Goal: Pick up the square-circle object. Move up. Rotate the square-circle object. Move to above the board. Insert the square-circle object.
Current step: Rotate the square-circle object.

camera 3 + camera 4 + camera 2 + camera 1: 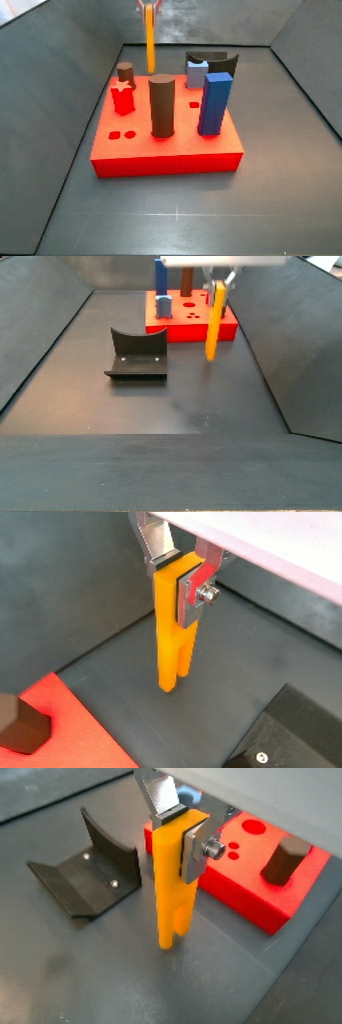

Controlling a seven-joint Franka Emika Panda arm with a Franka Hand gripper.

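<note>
The gripper (178, 830) has its jaws clamped on the top of the square-circle object (171, 888), which hangs upright, apparently clear of the floor, beside the board (261, 883). Lower it straight down and then let go.

End effector (218, 278) clamps the yellow piece (213, 322) upright, clear of the floor (201, 396), upper right in a side view. Red board (167, 150) is crowded: brown cylinder (162, 105), blue post (217, 103), small red star peg (123, 98) and a short brown peg (126, 71). Fixture (136, 354) stands left of the piece. Bare floor fills the lower frame.
</note>
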